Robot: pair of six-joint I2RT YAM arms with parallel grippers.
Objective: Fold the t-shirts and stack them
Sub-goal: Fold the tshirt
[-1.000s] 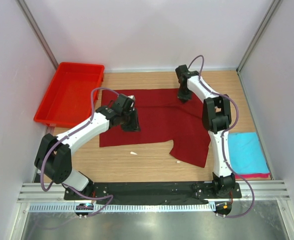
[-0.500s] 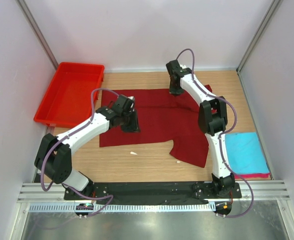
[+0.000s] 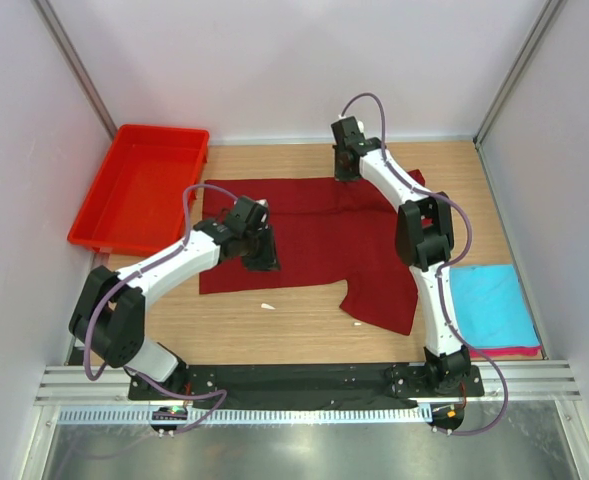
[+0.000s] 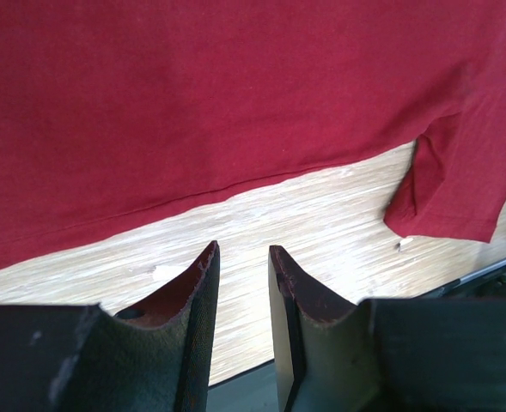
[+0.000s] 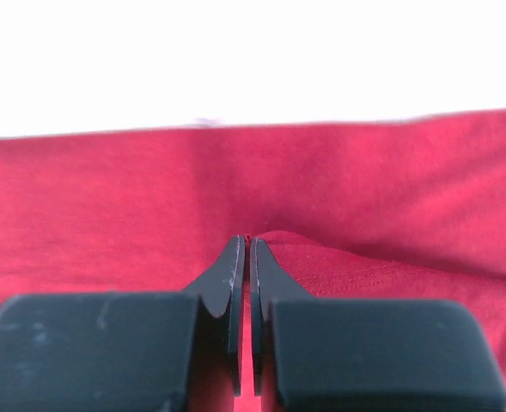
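Your right gripper [image 5: 246,241] pinches the maroon t-shirt [image 3: 314,228] by its far edge for folding; your left gripper [image 4: 242,251] hovers parted, empty.

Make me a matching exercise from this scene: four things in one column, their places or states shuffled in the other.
1. maroon t-shirt
2. turquoise t-shirt
3. red tray
4. right gripper

a. far left corner
b. pinched shut on red cloth at the far edge
c. spread open in the middle
d. folded, near right side

Pairs: 1-c, 2-d, 3-a, 4-b.
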